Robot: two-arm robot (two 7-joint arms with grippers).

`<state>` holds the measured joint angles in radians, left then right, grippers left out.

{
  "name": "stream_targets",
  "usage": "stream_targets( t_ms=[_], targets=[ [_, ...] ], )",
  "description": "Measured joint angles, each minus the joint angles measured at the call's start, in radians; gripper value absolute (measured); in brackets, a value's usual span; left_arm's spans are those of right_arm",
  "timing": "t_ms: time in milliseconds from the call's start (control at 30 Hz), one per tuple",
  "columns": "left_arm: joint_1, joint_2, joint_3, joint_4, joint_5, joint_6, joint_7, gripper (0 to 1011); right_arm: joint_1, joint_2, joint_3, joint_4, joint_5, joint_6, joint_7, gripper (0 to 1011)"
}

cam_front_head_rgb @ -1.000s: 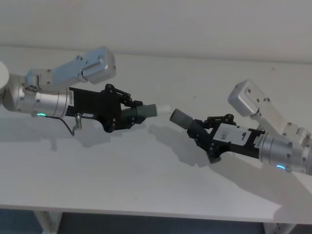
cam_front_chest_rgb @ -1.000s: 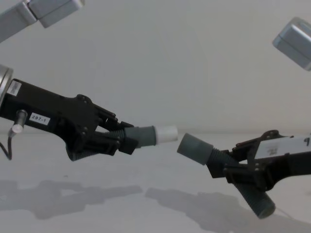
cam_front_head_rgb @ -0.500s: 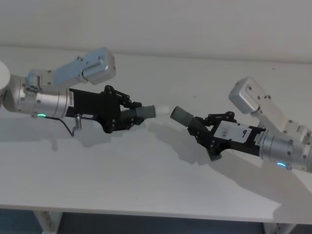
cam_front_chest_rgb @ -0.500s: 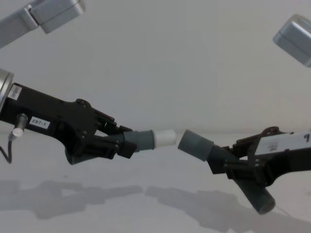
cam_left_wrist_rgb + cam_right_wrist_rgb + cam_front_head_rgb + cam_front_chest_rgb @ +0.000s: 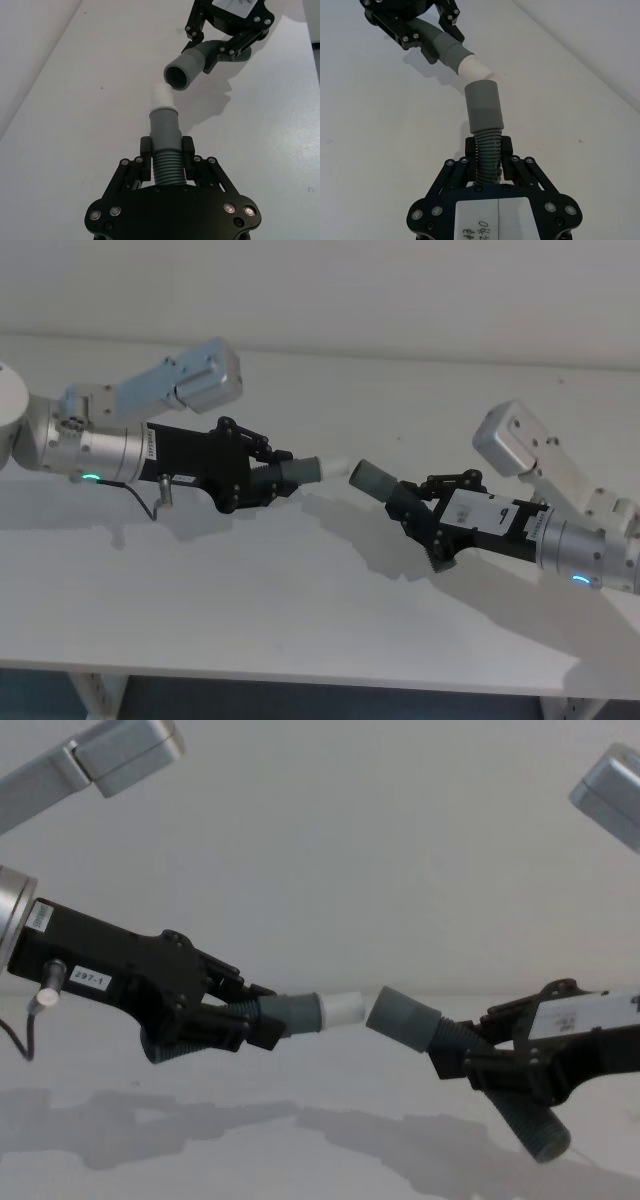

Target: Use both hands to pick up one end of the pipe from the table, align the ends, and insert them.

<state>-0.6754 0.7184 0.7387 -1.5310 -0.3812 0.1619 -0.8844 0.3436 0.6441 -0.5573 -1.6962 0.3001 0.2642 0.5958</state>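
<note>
Gap narrowed: left gripper (image 5: 262, 1023) jaws clamp plug pipe (image 5: 305, 1014); right gripper (image 5: 462, 1058) jaws clamp socket pipe (image 5: 405, 1018).

Above the desk (image 5: 300, 620), left gripper (image 5: 262, 480) mid-left and right gripper (image 5: 408, 510) mid-right hold plug tip (image 5: 336, 466) just beside socket collar (image 5: 372, 479).

White label (image 5: 87, 979) on left gripper (image 5: 262, 1018) body, chest view: "297-1". White label (image 5: 490, 512) on right gripper (image 5: 415, 521), head view: handwritten mark resembling "9". Other labels' print too small to read
</note>
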Motion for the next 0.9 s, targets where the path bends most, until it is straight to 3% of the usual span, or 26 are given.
stream_targets(
  t_ms=[900],
  targets=[
    [0.011,0.004,-0.002,-0.028,-0.011,0.006,0.009,351,-0.008,-0.002,0.003,0.0,-0.029,-0.007,-0.003,278]
  ],
)
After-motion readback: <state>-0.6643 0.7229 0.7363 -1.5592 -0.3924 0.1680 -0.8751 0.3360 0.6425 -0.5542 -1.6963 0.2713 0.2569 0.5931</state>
